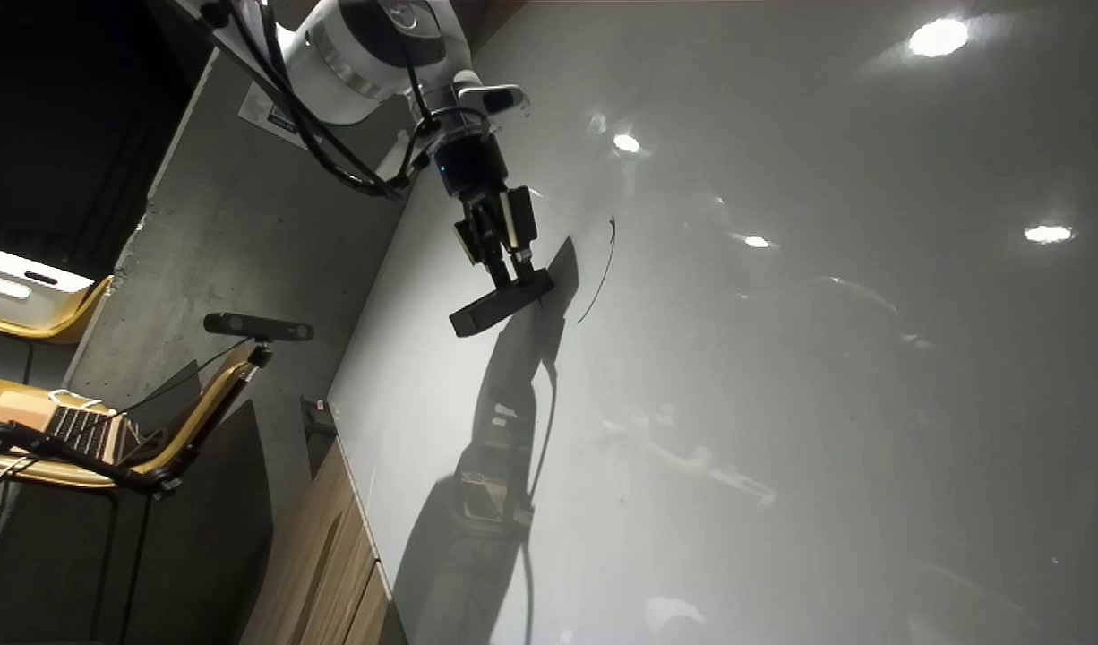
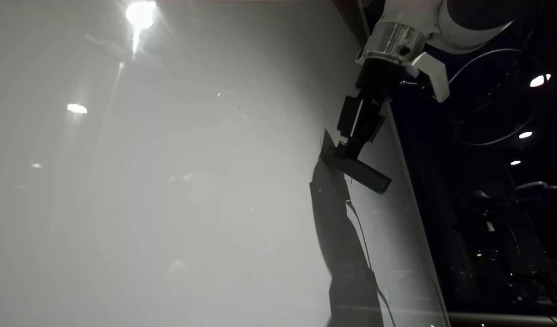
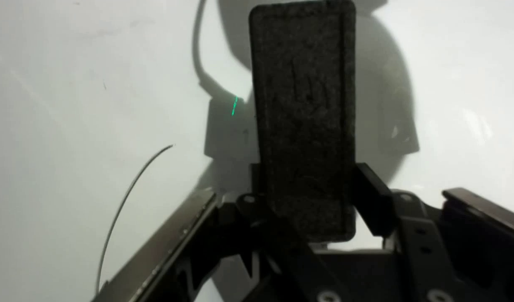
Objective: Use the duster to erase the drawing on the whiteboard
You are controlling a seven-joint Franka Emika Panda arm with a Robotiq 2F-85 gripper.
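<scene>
A gripper (image 1: 513, 272) clasps a dark duster (image 3: 305, 105) near one end, close to the whiteboard (image 1: 800, 555) (contact is unclear) and near the drawing (image 3: 123, 202), a thin curved line; pressing the duster flat before sweeping across should wipe best.

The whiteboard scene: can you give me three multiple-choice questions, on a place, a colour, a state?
1. In the wrist view, where is the curved marker line? A left of the duster; B right; C above.
2. In an exterior view, what colour is the chair under the laptop? A blue; B red; C yellow.
3. The gripper is: A open; B shut on the duster; C shut on nothing.

1 A: it runs down that side, apart from the duster.
2 C: yellow shows around the laptop.
3 B: its fingers flank the duster.
</scene>
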